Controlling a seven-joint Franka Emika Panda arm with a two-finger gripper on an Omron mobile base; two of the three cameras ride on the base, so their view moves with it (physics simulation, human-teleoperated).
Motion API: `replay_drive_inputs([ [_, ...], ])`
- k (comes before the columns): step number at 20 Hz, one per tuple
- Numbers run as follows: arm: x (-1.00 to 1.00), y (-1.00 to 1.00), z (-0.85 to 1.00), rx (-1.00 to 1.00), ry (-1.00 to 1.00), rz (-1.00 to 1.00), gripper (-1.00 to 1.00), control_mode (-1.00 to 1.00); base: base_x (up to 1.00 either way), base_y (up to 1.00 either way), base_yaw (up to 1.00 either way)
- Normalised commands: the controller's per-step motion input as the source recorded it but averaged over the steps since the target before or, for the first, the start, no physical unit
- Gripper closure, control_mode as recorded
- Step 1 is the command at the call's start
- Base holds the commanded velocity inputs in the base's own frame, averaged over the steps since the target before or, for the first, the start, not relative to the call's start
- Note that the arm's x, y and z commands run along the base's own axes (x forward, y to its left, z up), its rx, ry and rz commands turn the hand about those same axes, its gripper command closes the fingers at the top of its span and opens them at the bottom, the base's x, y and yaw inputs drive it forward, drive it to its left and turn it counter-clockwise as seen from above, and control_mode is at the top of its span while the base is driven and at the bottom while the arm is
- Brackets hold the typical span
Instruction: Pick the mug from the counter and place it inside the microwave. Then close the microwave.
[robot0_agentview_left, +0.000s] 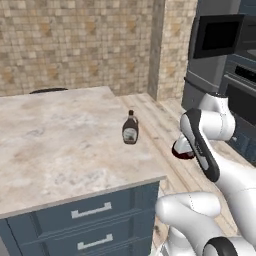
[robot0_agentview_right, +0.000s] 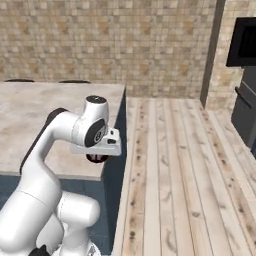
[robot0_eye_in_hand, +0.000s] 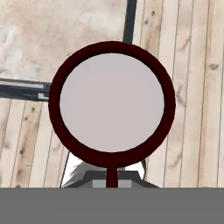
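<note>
Transport step in hand. Gripper (robot0_agentview_right: 98, 156) clamped shut on dark red mug (robot0_eye_in_hand: 112, 103), carried off the marbled surface (robot0_agentview_left: 60, 145) above the plank floor. Open microwave (robot0_agentview_left: 218, 35) at two o'clock; next move calls for turning the base right toward its cavity.

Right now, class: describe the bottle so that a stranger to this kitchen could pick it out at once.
Find the marbled counter with blue-grey drawers. Near its right edge stands the bottle, upright and alone: dark brown, narrow-necked, with a pale label, unlike the squat red mug held beyond the edge.
</note>
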Motion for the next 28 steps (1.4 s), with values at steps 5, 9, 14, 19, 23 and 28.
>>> replay_drive_inputs([
  [5,0.0,0.0,0.0,0.0,0.0,0.0,1.0,1.0,-0.01,-0.82,-0.57],
  [9,0.0,0.0,0.0,0.0,0.0,0.0,1.0,1.0,0.11,-0.99,-0.65],
  [14,0.0,0.0,0.0,0.0,0.0,0.0,1.0,1.0,0.57,-0.66,-0.54],
  [19,0.0,0.0,0.0,0.0,0.0,0.0,1.0,1.0,0.81,-0.07,-0.31],
  [23,0.0,0.0,0.0,0.0,0.0,0.0,1.0,1.0,0.91,0.0,-0.21],
  [28,0.0,0.0,0.0,0.0,0.0,0.0,1.0,1.0,0.92,0.0,-0.14],
])
